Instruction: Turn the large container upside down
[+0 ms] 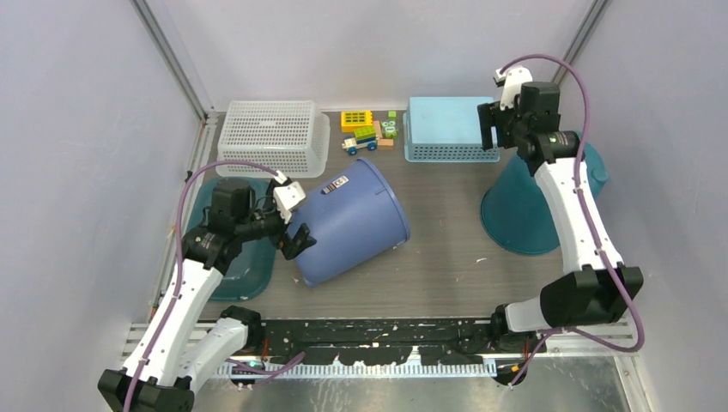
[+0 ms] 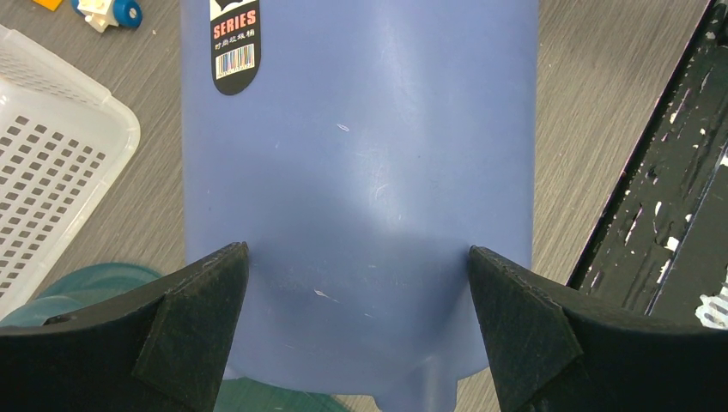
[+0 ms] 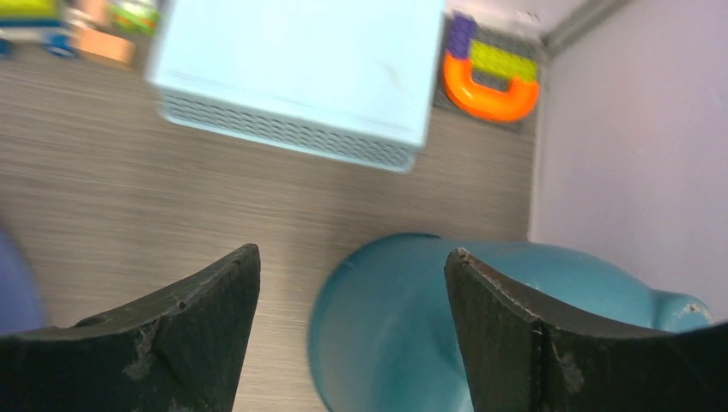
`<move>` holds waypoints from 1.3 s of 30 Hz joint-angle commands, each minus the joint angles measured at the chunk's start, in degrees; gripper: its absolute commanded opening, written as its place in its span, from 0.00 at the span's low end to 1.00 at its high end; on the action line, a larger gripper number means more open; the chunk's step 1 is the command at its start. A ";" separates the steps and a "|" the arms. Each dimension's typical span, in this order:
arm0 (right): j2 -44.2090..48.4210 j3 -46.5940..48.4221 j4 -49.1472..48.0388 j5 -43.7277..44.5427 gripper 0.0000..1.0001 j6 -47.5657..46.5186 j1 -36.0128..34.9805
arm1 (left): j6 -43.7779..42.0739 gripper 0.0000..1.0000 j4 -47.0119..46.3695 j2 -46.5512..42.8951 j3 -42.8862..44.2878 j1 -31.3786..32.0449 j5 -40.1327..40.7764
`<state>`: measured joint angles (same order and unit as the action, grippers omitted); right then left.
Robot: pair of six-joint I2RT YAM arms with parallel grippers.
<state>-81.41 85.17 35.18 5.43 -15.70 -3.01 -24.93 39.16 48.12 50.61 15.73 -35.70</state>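
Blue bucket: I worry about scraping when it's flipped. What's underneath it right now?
The blue bucket lies on its side on the grey table. A teal basin pokes out beneath its near-left end. Whether they touch, and anything under its middle, is hidden.

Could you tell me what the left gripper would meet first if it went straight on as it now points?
Probably the blue container: its side wall fills the view between the left gripper's open jaws, though the gap is unclear.
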 commanded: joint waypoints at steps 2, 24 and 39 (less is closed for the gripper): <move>9.72 7.64 3.62 -12.67 0.81 8.02 -7.36 | 0.33 1.00 3.34 1.10 0.28 0.05 -1.26; 1.56 -9.73 -21.99 -15.17 0.65 28.22 -30.72 | 0.26 1.00 4.73 1.63 0.76 -0.08 -0.70; -0.32 -13.95 -22.33 -17.09 0.28 28.70 -32.81 | 0.03 1.00 4.68 1.81 0.93 -0.08 -0.95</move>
<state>-81.41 71.13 14.61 -10.70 12.58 -35.53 -24.88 39.46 49.12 51.31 15.68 -35.75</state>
